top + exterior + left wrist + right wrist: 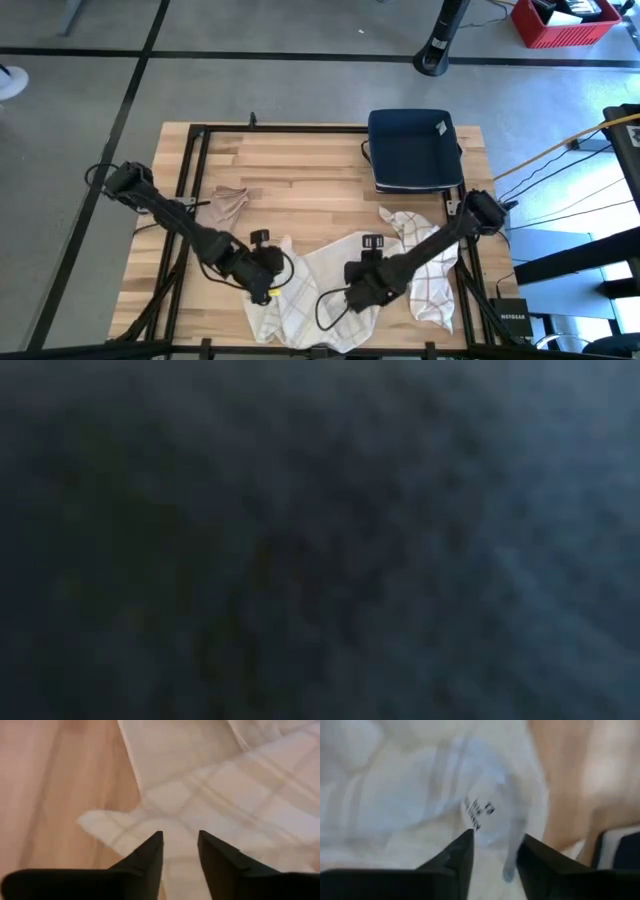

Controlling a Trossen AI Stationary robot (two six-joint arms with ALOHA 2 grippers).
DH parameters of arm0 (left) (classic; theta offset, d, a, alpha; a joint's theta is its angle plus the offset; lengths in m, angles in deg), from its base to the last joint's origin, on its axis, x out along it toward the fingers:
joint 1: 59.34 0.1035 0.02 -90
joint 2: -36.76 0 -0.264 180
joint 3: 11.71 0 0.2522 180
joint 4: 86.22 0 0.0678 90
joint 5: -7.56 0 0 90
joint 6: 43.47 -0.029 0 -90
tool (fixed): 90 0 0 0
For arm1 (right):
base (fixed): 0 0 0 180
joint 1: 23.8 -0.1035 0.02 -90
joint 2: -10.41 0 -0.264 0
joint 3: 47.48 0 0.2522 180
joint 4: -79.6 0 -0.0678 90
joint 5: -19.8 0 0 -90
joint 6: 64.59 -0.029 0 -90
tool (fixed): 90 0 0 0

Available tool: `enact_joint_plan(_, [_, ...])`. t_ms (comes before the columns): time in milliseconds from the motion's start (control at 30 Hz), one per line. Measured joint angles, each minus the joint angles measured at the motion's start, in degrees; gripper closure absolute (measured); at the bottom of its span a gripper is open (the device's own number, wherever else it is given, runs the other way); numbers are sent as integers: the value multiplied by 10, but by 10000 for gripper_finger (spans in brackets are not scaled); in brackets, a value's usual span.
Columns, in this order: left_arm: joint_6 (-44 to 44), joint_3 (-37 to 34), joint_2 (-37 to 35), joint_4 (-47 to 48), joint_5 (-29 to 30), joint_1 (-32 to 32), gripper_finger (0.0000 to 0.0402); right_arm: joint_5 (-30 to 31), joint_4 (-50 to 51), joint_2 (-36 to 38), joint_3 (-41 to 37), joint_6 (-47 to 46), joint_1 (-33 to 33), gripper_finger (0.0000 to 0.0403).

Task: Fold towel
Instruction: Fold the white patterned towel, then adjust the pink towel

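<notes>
Because the towel [340, 275] is thin checked cloth lying rumpled across the near half of the wooden surface [300, 160], it looks light, limp and quick to sag or bunch, so my judgement is that it will not hold any shape once lifted and needs taking by its corners or along one hem, both ends at once, to keep the edge straight. It spreads from a bunched part near the left arm across to the right arm; a separate checked towel lies beside that arm, toward the near right corner. A smaller beige cloth [225, 205] lies apart, on the left, and a dark blue tray [415, 150] sits at the far right, beyond the towel.

Both arms are low over the towel. The left gripper [180, 840] hangs just above a towel corner that rests at the border between cloth and bare wood; its jaws stand a little apart, with checked fabric showing in the gap, and nothing seems pinched between them. The right gripper [495, 840] sits over a mounded white fold bearing a small printed label [479, 812]; its jaws are likewise parted, and a strip of cloth runs down between them, though whether it is touched or merely underneath I cannot tell. The low view shows only dark blur, so it adds nothing here
</notes>
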Motion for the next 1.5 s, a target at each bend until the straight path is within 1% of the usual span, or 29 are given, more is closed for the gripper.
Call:
enact_joint_plan(33, [21, 8, -8, 28, -16, 4, 275, -23, 12, 2, 4, 0, 6, 250])
enact_joint_plan(67, [46, 15, -16, 59, -20, 5, 268, -37, 23, 5, 9, 0, 10, 239])
enact_joint_plan(100, [70, 19, -23, 89, -16, 5, 262, -46, 29, 8, 13, 2, 14, 229])
enact_joint_plan(167, [119, 17, -37, 145, 15, -2, 256, -40, 23, 19, 20, 17, 17, 213])
enact_joint_plan(233, [201, 5, -49, 203, 63, -12, 255, 11, -4, 29, 21, 42, 17, 203])
enact_joint_plan(267, [250, -4, -51, 232, 83, -17, 256, 55, -30, 32, 20, 56, 16, 200])
enact_joint_plan(333, [356, -28, -50, 280, 92, -26, 259, 133, -97, 33, 11, 86, 16, 197])
enact_joint_plan(400, [453, -63, -49, 293, 88, -34, 264, 172, -173, 33, -4, 119, 18, 197])
enact_joint_plan(467, [533, -105, -49, 293, 77, -43, 269, 171, -276, 33, -30, 152, 29, 196])
enact_joint_plan(533, [605, -151, -48, 291, 59, -48, 274, 147, -359, 32, -60, 170, 43, 196])
enact_joint_plan(633, [654, -211, -48, 297, 13, -41, 284, 104, -475, 32, -105, 193, 64, 196])
enact_joint_plan(733, [698, -260, -48, 277, -7, -41, 294, 77, -535, 32, -140, 198, 83, 196])
enact_joint_plan(800, [694, -283, -48, 226, -22, -41, 300, 67, -555, 32, -155, 198, 94, 196])
enact_joint_plan(867, [680, -303, -48, 176, -21, -41, 305, 64, -565, 32, -166, 198, 101, 196])
enact_joint_plan(1000, [640, -339, -50, 105, 21, -36, 312, 64, -563, 32, -172, 198, 111, 196])
enact_joint_plan(1067, [595, -346, -51, 64, 37, -36, 316, 62, -564, 32, -172, 199, 110, 196])
enact_joint_plan(1133, [538, -343, -51, 8, 46, -43, 321, 47, -566, 32, -172, 209, 109, 196])
enact_joint_plan(1200, [479, -335, -50, -52, 44, -56, 329, 28, -578, 32, -172, 214, 102, 196])
enact_joint_plan(1300, [368, -327, -48, -147, 34, -75, 343, 3, -609, 32, -172, 239, 98, 196])
enact_joint_plan(1367, [308, -327, -47, -215, 22, -88, 352, -1, -642, 32, -172, 262, 97, 196])
enact_joint_plan(1433, [283, -327, -47, -253, 19, -97, 360, 4, -678, 31, -172, 289, 98, 196])
enact_joint_plan(1500, [285, -327, -46, -262, 29, -100, 367, 15, -726, 22, -172, 313, 103, 196])
